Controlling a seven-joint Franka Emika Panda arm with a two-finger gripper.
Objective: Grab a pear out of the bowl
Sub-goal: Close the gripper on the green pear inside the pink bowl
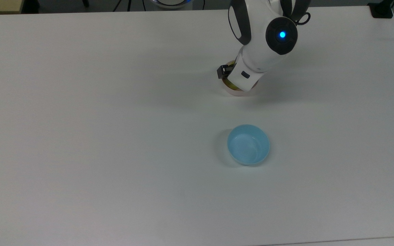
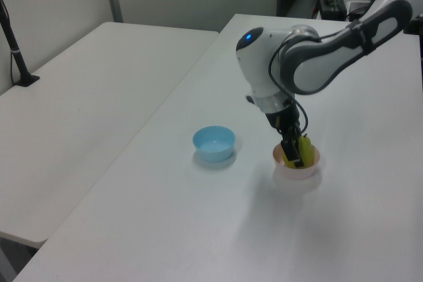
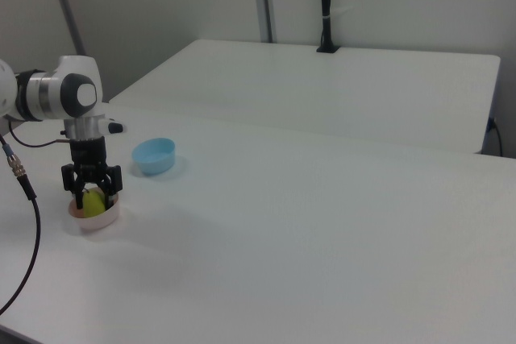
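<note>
Pear point(image 3: 93, 203) in pink bowl point(image 3: 95, 219), lower left of right view — claw point(image 3: 92, 192) spread, straddling it. Risks: off-centre squeeze rolls smooth fruit out; finger catches rim, drags light bowl across desk point(image 1: 115, 136).

Arm bent down steeply from the tabletop's far edge in the top view, wrist tilted, blue status light lit. Gripper point(image 3: 92, 193) lowered, fingers point(image 3: 108, 180) spread apart and pointing down at a slant.
</note>
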